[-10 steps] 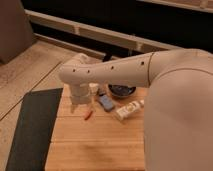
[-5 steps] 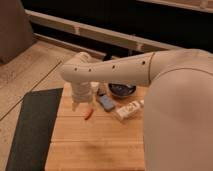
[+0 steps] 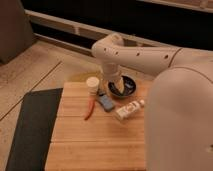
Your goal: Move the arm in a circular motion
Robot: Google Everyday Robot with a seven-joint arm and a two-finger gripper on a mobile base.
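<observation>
The cream-white arm (image 3: pixel 150 57) reaches in from the large rounded segment at the right (image 3: pixel 180 120). It runs left to a bulbous joint (image 3: pixel 106 49) with small dark holes, then bends down. Its lower end carries the gripper (image 3: pixel 116 84), which hangs well above the dark bowl (image 3: pixel 125 89) at the back of the wooden table (image 3: pixel 95 137). The arm's end segment hides most of the gripper.
On the table stand a white cup (image 3: pixel 92 84), a blue flat item (image 3: pixel 105 102), a thin red-orange item (image 3: pixel 90 109) and a white bottle lying on its side (image 3: pixel 130 109). A dark mat (image 3: pixel 30 125) lies to the table's left. A dark wall with ledges runs behind.
The arm's joint and lower segment have swung right and toward the back, from over the cup to over the bowl. The white cup now shows.
</observation>
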